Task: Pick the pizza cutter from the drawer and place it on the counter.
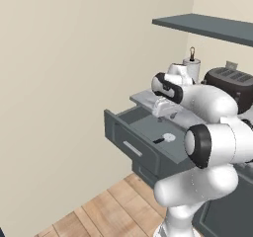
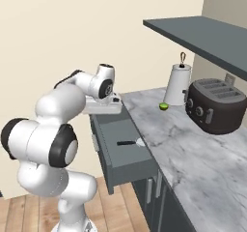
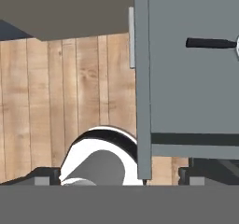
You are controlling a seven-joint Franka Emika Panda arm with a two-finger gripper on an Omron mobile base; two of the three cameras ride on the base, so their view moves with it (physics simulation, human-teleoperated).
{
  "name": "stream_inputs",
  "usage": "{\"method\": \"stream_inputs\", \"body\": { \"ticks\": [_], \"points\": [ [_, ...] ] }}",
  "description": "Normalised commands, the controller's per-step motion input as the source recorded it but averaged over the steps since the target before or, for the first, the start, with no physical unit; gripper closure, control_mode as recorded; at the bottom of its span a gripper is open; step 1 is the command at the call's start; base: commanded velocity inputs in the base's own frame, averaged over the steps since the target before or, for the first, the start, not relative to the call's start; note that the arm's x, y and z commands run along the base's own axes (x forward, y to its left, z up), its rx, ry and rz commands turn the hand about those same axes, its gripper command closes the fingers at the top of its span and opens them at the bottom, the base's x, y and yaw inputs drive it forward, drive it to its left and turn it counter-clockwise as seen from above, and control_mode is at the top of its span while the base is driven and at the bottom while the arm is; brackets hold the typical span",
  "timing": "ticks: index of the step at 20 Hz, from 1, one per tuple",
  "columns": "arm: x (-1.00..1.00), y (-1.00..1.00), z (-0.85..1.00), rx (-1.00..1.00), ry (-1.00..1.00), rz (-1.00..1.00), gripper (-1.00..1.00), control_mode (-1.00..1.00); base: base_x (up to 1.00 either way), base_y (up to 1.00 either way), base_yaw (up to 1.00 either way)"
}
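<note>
No readable text anywhere in this one

Checked the toaster (image 2: 214, 105), the white paper towel roll, the drawer (image 2: 126, 154) front and the marble counter (image 2: 193, 149): no labels, brand marks or numbers on any of them. The toaster's front knobs are plain dark blobs, nothing legible.

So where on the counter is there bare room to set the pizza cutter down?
The counter is bare from its front edge beside the open drawer back to the toaster. It is crowded at the back: paper towel roll, green ball, toaster.
</note>
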Motion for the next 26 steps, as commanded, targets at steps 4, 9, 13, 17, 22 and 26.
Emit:
{"method": "stream_inputs", "body": {
  "ticks": [4,9,13,17,22,26],
  "points": [
    [0.26,-0.03,-1.00,0.00,0.00,0.00,-1.00,-1.00,0.00,0.00,0.00],
    [0.23,0.00,-1.00,0.00,0.00,0.00,-1.00,-1.00,0.00,0.00,0.00],
    [0.26,-0.18,-0.85,0.00,-0.05,0.00,-1.00,-1.00,0.00,0.00,0.00],
    [0.36,-0.27,-0.68,0.00,-0.06,0.00,-1.00,-1.00,0.00,0.00,0.00],
    [0.30,-0.12,-0.76,0.00,-0.01,0.04,-1.00,-1.00,0.00,0.00,0.00],
    [0.00,0.31,-0.88,0.00,0.07,0.18,-1.00,-1.00,0.00,0.00,0.00]
  ]
}}
